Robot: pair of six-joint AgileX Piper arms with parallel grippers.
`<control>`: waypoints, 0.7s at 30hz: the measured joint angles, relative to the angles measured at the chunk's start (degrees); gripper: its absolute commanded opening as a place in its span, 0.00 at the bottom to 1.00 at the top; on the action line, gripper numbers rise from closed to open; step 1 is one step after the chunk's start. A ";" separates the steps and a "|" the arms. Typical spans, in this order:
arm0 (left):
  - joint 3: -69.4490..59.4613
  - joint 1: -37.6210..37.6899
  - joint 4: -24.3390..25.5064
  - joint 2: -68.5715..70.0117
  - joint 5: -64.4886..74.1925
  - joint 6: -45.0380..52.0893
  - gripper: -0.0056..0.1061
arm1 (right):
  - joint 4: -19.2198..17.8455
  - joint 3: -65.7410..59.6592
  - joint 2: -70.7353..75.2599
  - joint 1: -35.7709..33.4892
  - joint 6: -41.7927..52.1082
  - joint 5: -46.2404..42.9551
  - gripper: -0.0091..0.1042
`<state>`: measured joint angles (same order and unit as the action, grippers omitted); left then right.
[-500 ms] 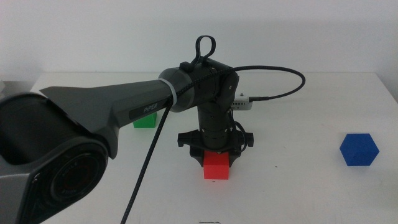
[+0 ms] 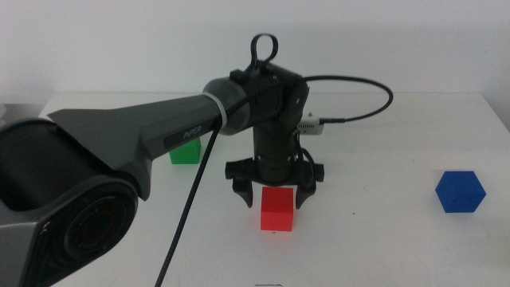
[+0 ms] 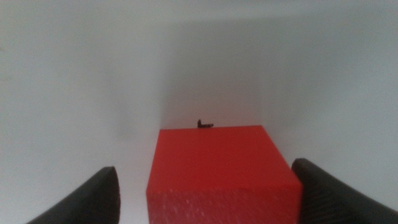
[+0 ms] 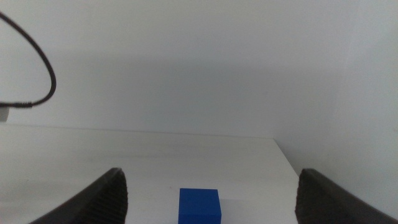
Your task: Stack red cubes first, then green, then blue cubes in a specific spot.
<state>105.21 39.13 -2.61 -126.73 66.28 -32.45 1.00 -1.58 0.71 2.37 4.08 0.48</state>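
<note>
The red cube point(image 2: 277, 212) rests on the white table near the middle. My left gripper point(image 2: 273, 199) hangs open just above it, one jaw on either side and neither touching. In the left wrist view the red cube point(image 3: 224, 171) fills the gap between the open jaws of the left gripper point(image 3: 208, 200). The green cube point(image 2: 185, 155) sits further back on the left, partly hidden by the left arm. Far right on the table lies the blue cube point(image 2: 460, 192). The right gripper point(image 4: 217, 200) is open and looks toward the blue cube point(image 4: 199, 206) from a distance; it is outside the middle view.
A black cable point(image 2: 374, 92) loops from the left wrist to a small white connector point(image 2: 311, 127) lying behind the gripper. A tiny dark speck point(image 3: 204, 124) marks the table just in front of the red cube. The table's right edge runs close to the blue cube.
The left gripper has risen a little off the red cube, so its jaw tips now show beside the cube's top. The cube stays where it was.
</note>
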 measured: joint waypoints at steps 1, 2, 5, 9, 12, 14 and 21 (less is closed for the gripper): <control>0.79 0.00 0.00 0.04 0.59 0.00 0.89 | 0.00 0.00 0.00 0.00 0.00 0.00 0.71; 1.55 0.00 0.00 0.04 1.41 0.00 0.89 | 0.00 0.00 0.00 0.00 0.00 0.00 0.71; 4.11 0.00 0.12 0.11 3.40 0.00 0.89 | 0.00 0.00 0.00 0.00 0.00 0.00 0.71; 7.96 0.00 1.22 0.59 3.63 0.34 0.89 | 0.00 0.00 0.00 0.00 0.00 0.00 0.71; 9.68 0.00 1.76 2.04 3.80 0.48 0.89 | 0.00 0.00 0.00 0.00 0.00 0.00 0.71; 10.18 0.00 2.95 3.42 4.13 0.48 0.89 | 0.00 0.00 0.00 0.00 0.00 0.00 0.71; 10.37 0.00 8.87 9.34 4.68 0.48 0.89 | 0.00 0.00 0.00 0.00 0.00 0.00 0.71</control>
<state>115.58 39.13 6.26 -117.39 70.96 -31.97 1.00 -1.58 0.71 2.37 4.08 0.48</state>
